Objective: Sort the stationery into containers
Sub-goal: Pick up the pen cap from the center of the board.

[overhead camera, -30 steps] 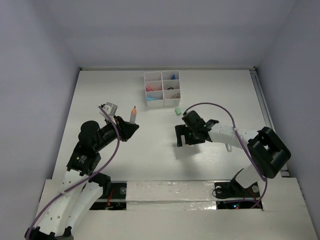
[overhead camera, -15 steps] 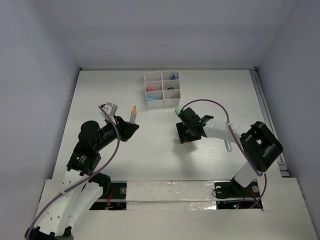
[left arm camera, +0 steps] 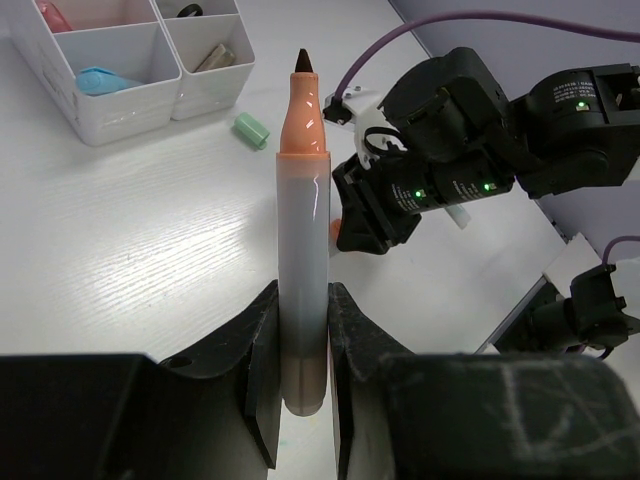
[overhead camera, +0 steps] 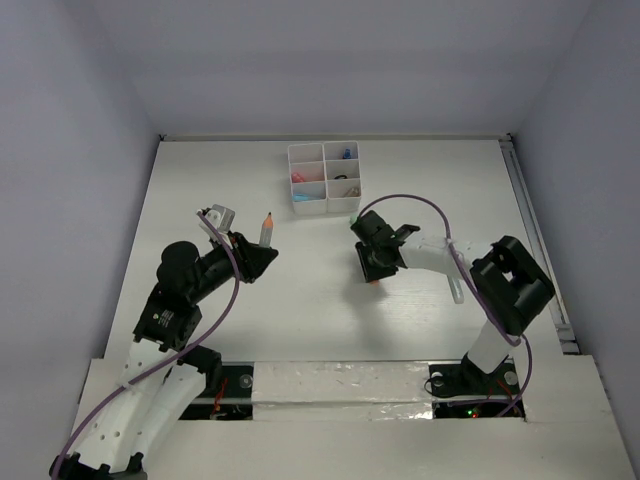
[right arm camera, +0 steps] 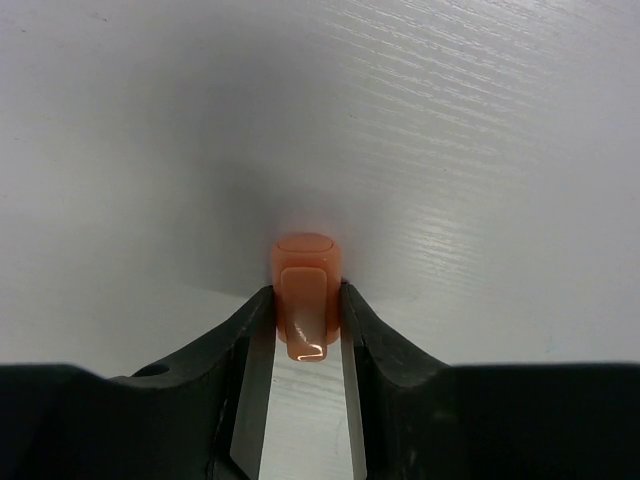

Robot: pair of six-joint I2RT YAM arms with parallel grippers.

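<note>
Orange cap [right arm camera: 306,262] sits low centre in the right wrist view, pinched between the right gripper [right arm camera: 306,293]'s jaws, its long axis running along them. In the overhead frame we find the uncapped marker [left arm camera: 300,200] well apart to the cap's left, upright, clenched in the left gripper [left arm camera: 302,300].

Pale grey barrel and orange collar on the marker [left arm camera: 302,250], tip dark brown or black, hard to say which. Glossy finish on the orange cap [right arm camera: 305,290], with a white highlight. Black left end effector [left arm camera: 300,300] and black right end effector [right arm camera: 305,300]. White surface [left arm camera: 150,250], faint fine grain streaks. White organiser box [left arm camera: 120,120]; in it a light-blue piece [left arm camera: 105,79] and a pink piece [left arm camera: 55,15]. Also a pale-green cap [left arm camera: 251,130], a purple cable [left arm camera: 480,17] and small green lights [left arm camera: 413,192] on black housing.
</note>
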